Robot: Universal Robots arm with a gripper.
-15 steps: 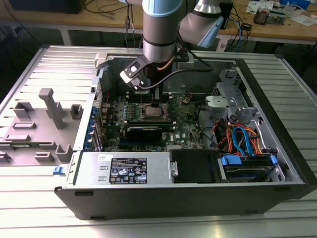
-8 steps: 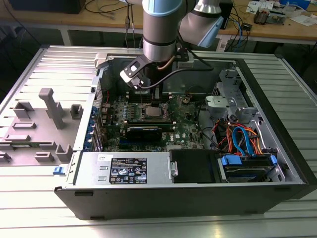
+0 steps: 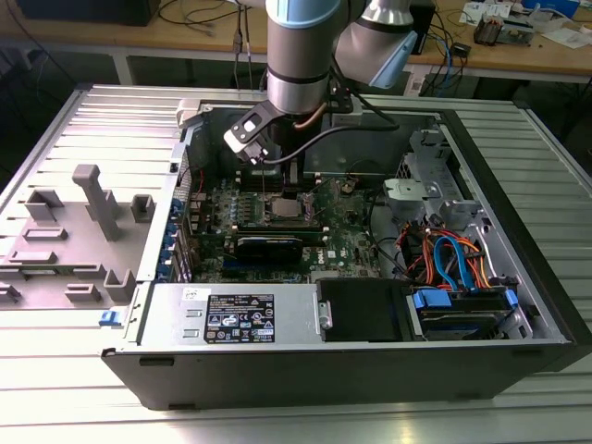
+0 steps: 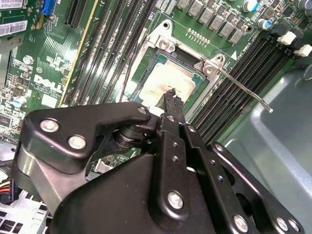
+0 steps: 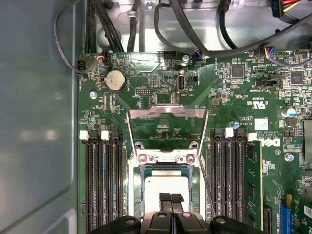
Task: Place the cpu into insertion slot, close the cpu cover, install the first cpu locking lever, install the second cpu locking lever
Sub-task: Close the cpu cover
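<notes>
The cpu (image 5: 168,186) lies flat in the insertion slot (image 5: 193,185), its dull silver top showing in both wrist views (image 4: 168,78). The cpu cover (image 5: 167,113), a silver frame with a square window, stands swung open off the slot. My gripper (image 5: 170,197) hangs directly over the cpu with its two black fingertips (image 4: 170,95) pressed together and nothing between them. A thin metal locking lever (image 4: 243,90) sticks out unlatched beside the slot. In the exterior view the gripper (image 3: 282,190) reaches down into the open computer case above the cpu (image 3: 285,207).
Black memory slots (image 5: 102,180) flank the slot on both sides. The green motherboard (image 5: 234,97) carries a coin battery (image 5: 115,79). Cables (image 3: 453,259) and a drive cage sit at the exterior view's right. A grey fixture (image 3: 92,203) stands on the table at its left.
</notes>
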